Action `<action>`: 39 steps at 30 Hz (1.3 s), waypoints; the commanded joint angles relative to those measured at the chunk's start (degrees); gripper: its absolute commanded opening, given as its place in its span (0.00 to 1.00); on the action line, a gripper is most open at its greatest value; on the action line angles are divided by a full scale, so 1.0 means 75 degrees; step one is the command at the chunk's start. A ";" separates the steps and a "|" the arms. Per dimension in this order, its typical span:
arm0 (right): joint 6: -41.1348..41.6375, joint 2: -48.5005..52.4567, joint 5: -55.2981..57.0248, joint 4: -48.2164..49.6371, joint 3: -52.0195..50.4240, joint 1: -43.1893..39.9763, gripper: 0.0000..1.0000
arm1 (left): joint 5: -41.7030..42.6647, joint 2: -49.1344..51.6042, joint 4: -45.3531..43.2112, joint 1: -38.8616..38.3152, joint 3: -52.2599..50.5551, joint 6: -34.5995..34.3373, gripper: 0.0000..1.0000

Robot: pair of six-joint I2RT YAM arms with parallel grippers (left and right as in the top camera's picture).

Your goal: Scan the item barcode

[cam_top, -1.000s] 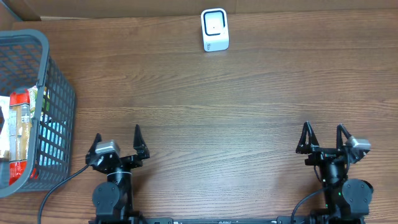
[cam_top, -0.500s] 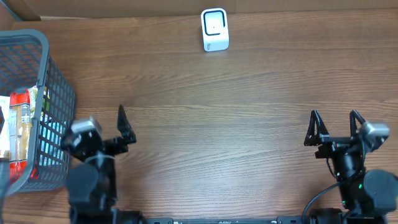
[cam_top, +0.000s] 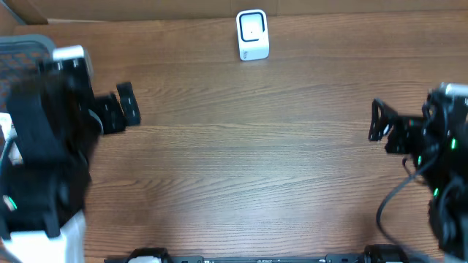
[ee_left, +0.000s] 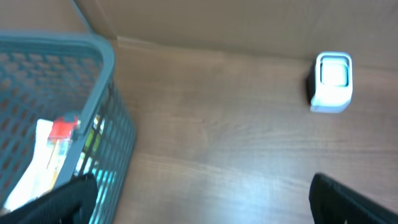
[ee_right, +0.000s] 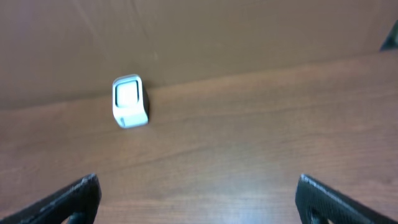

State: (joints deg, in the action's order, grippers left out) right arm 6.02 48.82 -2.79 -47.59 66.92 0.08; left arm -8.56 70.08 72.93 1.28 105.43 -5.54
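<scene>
Both end effectors are empty with their jaws wide: the left end effector [cam_top: 119, 111] hangs near the left edge of the tabletop [cam_top: 256, 168], just beside the grey mesh basket [ee_left: 62, 46], and the right end effector [cam_top: 384, 128] hovers near the right edge, well apart from everything. The item to scan, apparently the red-capped packet [ee_left: 62, 130], lies inside the basket against its near wall with other packaging beside it, and the white scanner [cam_top: 252, 34] stands at the middle of the far edge. No barcode is visible in any view. The main risk is in the reach into the basket: a finger coming down too close to the wall could catch the rim or the mesh and drag or tip the basket. Wide jaws could also close on two packets at once, or pinch a soft wrapper that then slips free. Later, the packet could reach the scanner with its barcode turned away, or nudge the small unit off its spot.
</scene>
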 commanded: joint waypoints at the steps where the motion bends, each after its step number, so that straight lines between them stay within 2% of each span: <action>1: -0.0041 0.1008 -0.0055 -0.0898 0.1399 -0.0012 1.00 | 0.0207 0.1632 0.1341 0.0079 0.2769 0.0087 1.00; 5: -0.0041 0.1958 -0.0338 -0.1877 0.2605 -0.0015 1.00 | 0.0198 0.2699 0.2043 0.0079 0.4508 0.0149 1.00; 10: -0.0035 0.2495 -0.0452 -0.1915 0.2838 -0.0015 1.00 | 0.0210 0.3159 0.2017 0.0079 0.4657 0.0236 0.99; 15: -0.0012 0.2841 -0.0833 -0.1985 0.2838 -0.0012 1.00 | 0.0032 0.3488 0.2477 0.0280 0.4657 0.0181 1.00; 18: -0.0009 0.2967 -0.1215 -0.1996 0.2838 -0.0012 1.00 | 0.0038 0.3520 0.2830 0.1102 0.4660 -0.0577 1.00; 22: -0.0012 0.3054 -0.1454 -0.2005 0.2838 -0.0012 1.00 | 0.0181 0.3497 0.3182 0.2868 0.4657 -0.1306 1.00; 28: -0.0012 0.3066 -0.1448 -0.2011 0.2838 -0.0012 1.00 | 0.0819 0.3587 0.3182 0.5080 0.4607 -0.1329 0.99; 32: -0.0012 0.3066 -0.1448 -0.2014 0.2838 -0.0012 1.00 | 0.0836 0.3681 0.3182 0.5881 0.4188 -0.1714 1.00; 34: -0.0012 0.3069 -0.1448 -0.2014 0.2838 -0.0012 1.00 | 0.0793 0.3724 0.3139 0.6146 0.3829 -0.1842 0.96; 36: -0.0012 0.3080 -0.1448 -0.2011 0.2838 -0.0012 1.00 | 0.0463 0.3742 0.3057 0.6306 0.3462 -0.2203 0.97; 37: -0.0012 0.3101 -0.1448 -0.2017 0.2838 -0.0012 1.00 | -0.0055 0.3742 0.2812 0.6464 0.2888 -0.2748 0.97; 39: -0.0012 0.3118 -0.1451 -0.2052 0.2836 -0.0012 1.00 | -0.0134 0.3742 0.2460 0.6580 0.2398 -0.2873 0.97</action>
State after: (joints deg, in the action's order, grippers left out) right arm 5.98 71.90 -13.19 -62.98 86.59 0.08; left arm -5.39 97.43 94.08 48.90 129.82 -20.91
